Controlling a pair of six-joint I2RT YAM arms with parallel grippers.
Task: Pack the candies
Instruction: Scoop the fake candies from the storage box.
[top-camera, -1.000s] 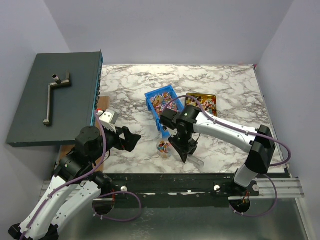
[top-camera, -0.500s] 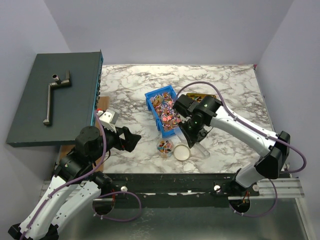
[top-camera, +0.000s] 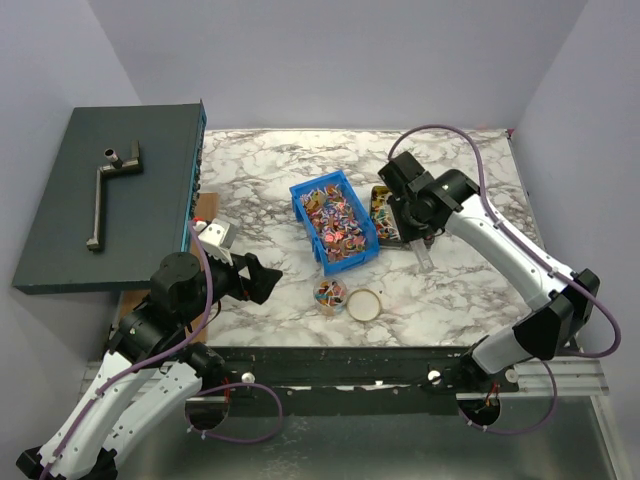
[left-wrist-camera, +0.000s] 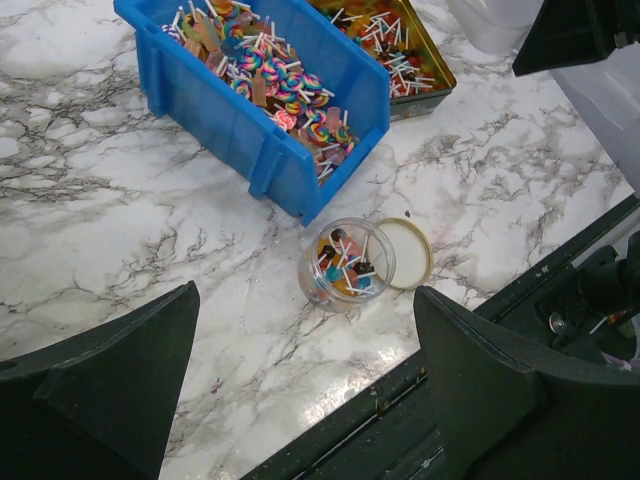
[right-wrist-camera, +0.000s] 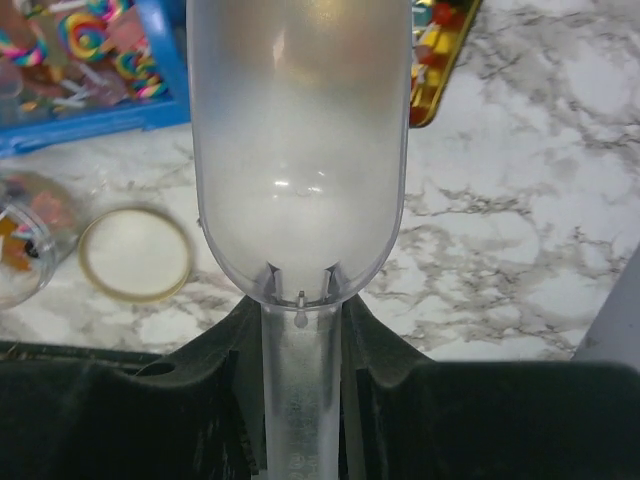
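a blue bin (top-camera: 312, 192) sits near the middle of the marble worktop (top-camera: 260, 165), turned at an angle and heaped with candies (top-camera: 335, 218): swirly lollipops on white sticks and little wrapped sweets in pink, purple, orange and red. just to its right lies a shallow gold tin (left-wrist-camera: 432, 72) with more candies spread over its bottom, though from above the right arm hides much of it. nearer the front edge, apart from the bin's near corner, a small clear jar (left-wrist-camera: 345, 265) stands upright and uncapped. it has a loose layer of candies inside, some with their sticks poking up. its round gold lid (left-wrist-camera: 408, 255) lies flat on the worktop right against the jar on its right side, pale inner face up. the right jaws are closed tight on the stem of a clear plastic scoop (right-wrist-camera: 300, 150), which hangs above the worktop by the gold tin. the bowl looks cloudy, and i cannot tell whether anything is in it. the left jaws are spread wide and hold nothing. they hang over the near left part of the worktop, facing the jar and lid. off to the left is a dark shelf (top-camera: 60, 230) with a metal crank (top-camera: 108, 180) lying on it.
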